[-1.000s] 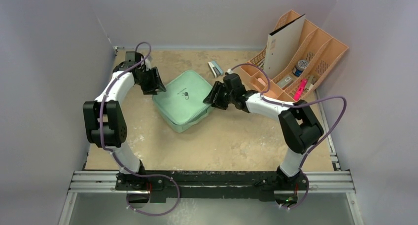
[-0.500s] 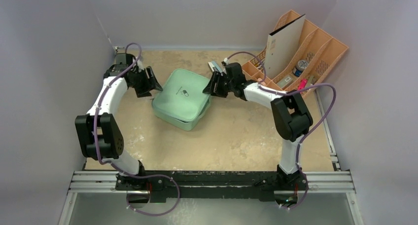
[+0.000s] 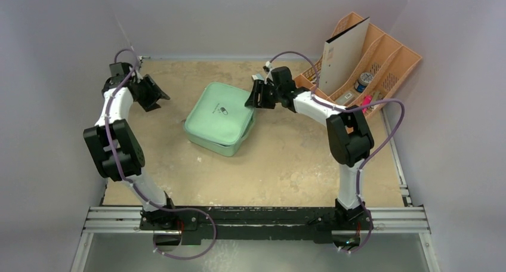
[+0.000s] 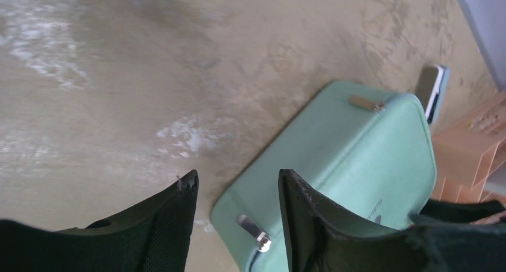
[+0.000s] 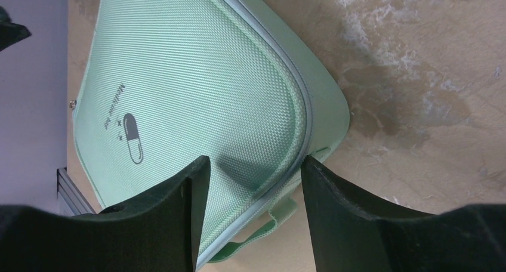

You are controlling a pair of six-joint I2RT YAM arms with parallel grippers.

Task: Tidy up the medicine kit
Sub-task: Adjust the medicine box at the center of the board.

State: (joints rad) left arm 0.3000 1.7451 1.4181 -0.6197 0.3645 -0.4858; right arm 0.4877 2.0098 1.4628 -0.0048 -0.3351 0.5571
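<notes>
The medicine kit (image 3: 218,121), a mint-green zipped case with a small pill logo (image 5: 132,138), lies shut on the table behind the middle. My left gripper (image 3: 154,98) hangs open to the left of it, clear of the case; in the left wrist view the medicine kit (image 4: 364,158) and its metal zipper pulls (image 4: 254,231) show beyond the left gripper (image 4: 237,179). My right gripper (image 3: 253,98) stands open at the kit's back right corner. In the right wrist view the right gripper (image 5: 255,161) straddles the zip edge and green strap (image 5: 271,221); contact cannot be told.
A peach-orange slotted organizer (image 3: 391,57) stands at the back right, holding an upright binder (image 3: 343,54) and small items. A small flat blue-edged box (image 4: 433,90) lies behind the kit. Walls close off the left, back and right sides.
My left gripper pulled away from the kit toward the back left. My right gripper moved toward the back along the kit's right side. The kit turned slightly and slid back.
</notes>
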